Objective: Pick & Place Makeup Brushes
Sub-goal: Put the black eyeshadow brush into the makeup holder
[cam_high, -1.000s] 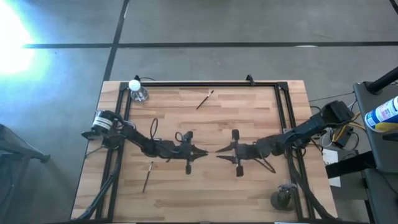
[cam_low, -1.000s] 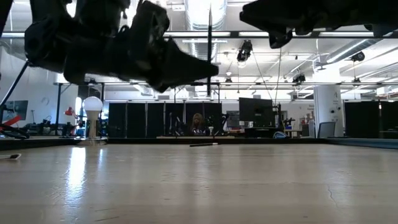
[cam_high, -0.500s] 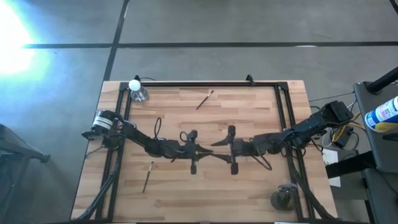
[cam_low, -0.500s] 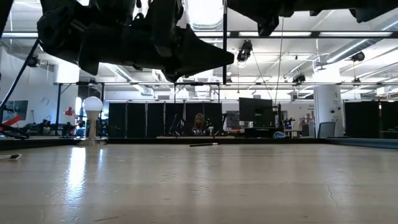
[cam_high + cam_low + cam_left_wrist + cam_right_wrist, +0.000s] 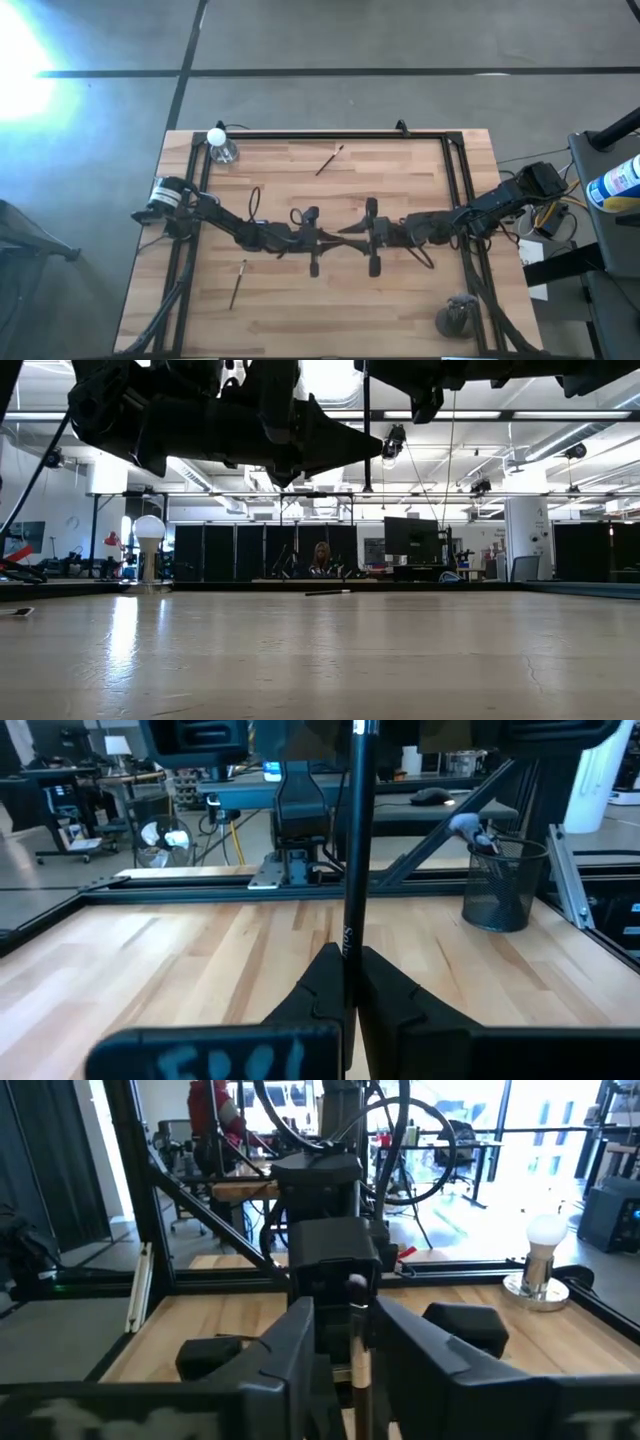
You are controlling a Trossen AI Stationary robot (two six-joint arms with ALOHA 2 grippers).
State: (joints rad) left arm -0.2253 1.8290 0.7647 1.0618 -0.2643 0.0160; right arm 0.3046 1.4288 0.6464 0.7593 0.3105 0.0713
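Observation:
A thin dark makeup brush (image 5: 355, 840) stands upright above the table's middle, with my left gripper (image 5: 328, 238) shut on it. My right gripper (image 5: 352, 232) faces the left one and is open, one finger on either side of the same brush (image 5: 357, 1365), higher up. In the low view the brush (image 5: 366, 470) reaches below the left fingers, well clear of the table. Two more brushes lie flat on the wood, one at the far middle (image 5: 330, 159) and one at the near left (image 5: 238, 284). My left gripper pinches the brush's shaft (image 5: 347, 932) between its two fingertips, partway along its length. The fingers come in level from the table's left and lie across the shaft. The brush stands upright, lifted clear of the table, with length showing above and below the fingers.
A white ball on a short silver metal stand stands at the far left corner. A dark mesh cup (image 5: 457, 316) at the near right corner holds a brush with a fluffy head (image 5: 470, 825). Black frame rails (image 5: 330, 133) edge the table.
My left gripper has carried the upright brush a little toward the table's right edge and upward. My right gripper has come toward the left gripper and risen, so the two now meet at the table's middle with the brush between the right fingers.

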